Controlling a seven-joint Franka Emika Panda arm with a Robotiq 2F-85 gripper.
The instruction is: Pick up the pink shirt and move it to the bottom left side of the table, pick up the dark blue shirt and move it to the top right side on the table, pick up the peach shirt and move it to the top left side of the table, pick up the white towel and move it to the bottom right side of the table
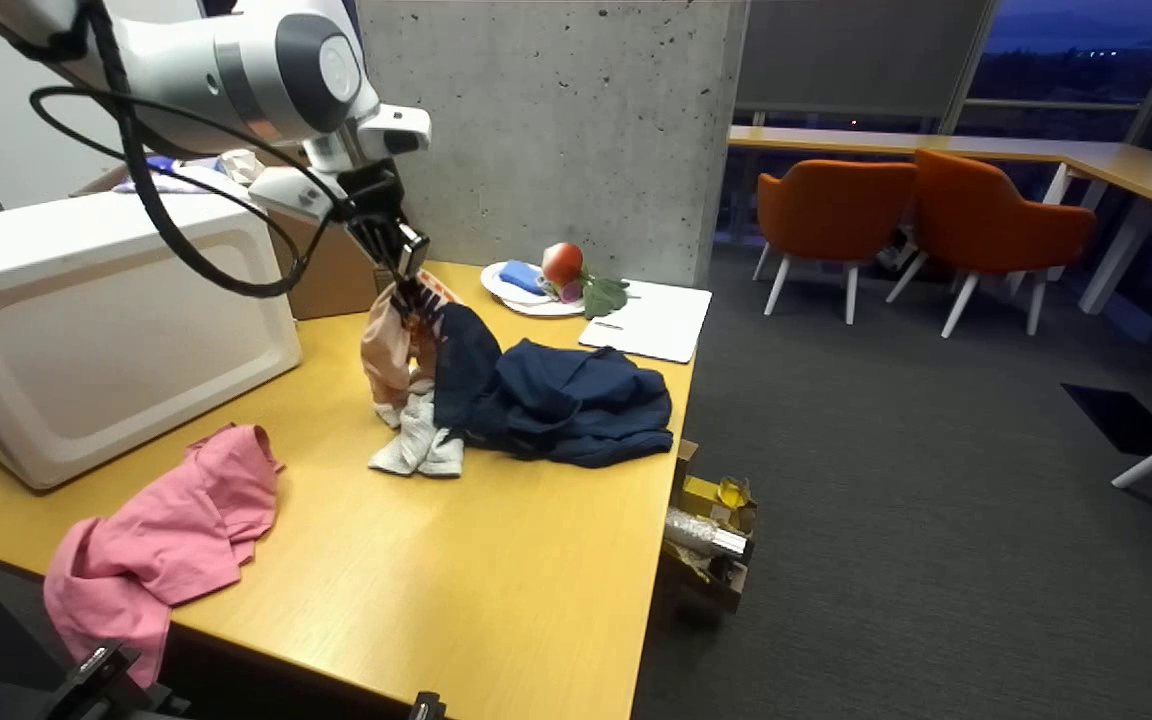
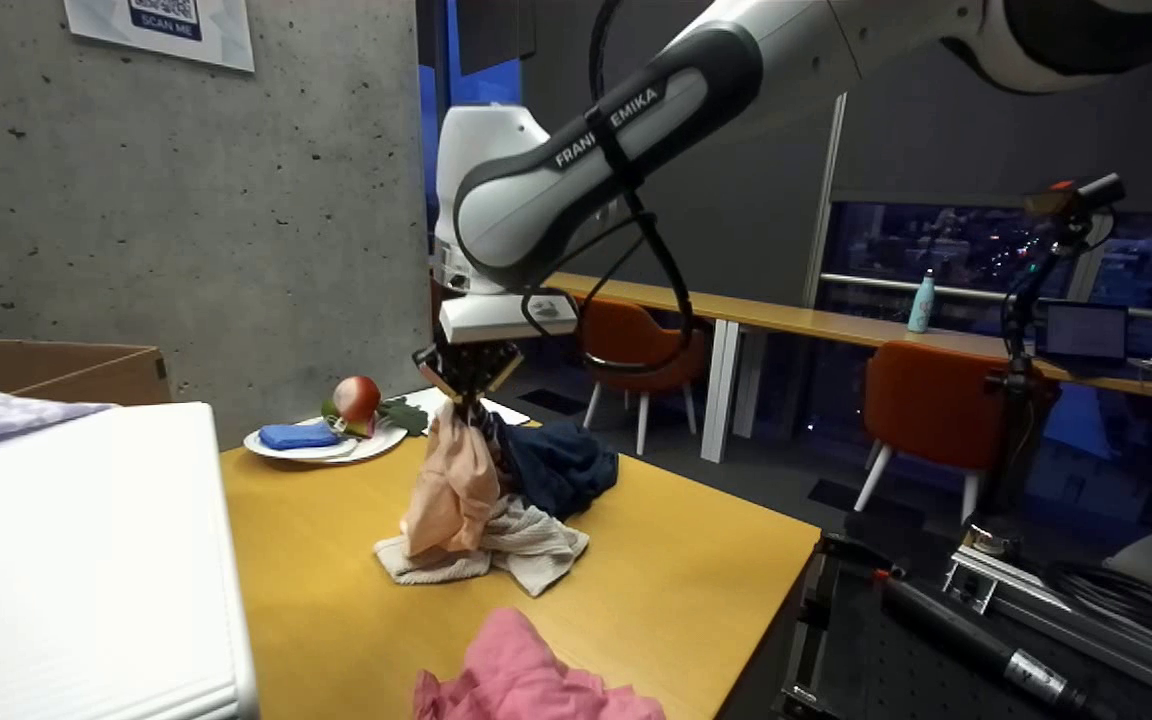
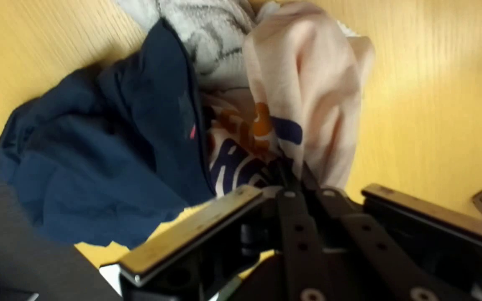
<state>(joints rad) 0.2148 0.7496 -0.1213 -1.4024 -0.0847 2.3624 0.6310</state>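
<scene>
Your gripper (image 3: 296, 177) pinches the peach shirt (image 3: 312, 79) tight, and it hangs down onto the white towel (image 2: 536, 545). Touching the towel on one side lies the dark blue shirt (image 1: 576, 400) (its edge comes near your grip, but I can't tell if it's caught). The pink shirt (image 1: 186, 530) lies well apart from the towel. So pink looks done, blue maybe too, peach seems under way, and the towel waits.
</scene>
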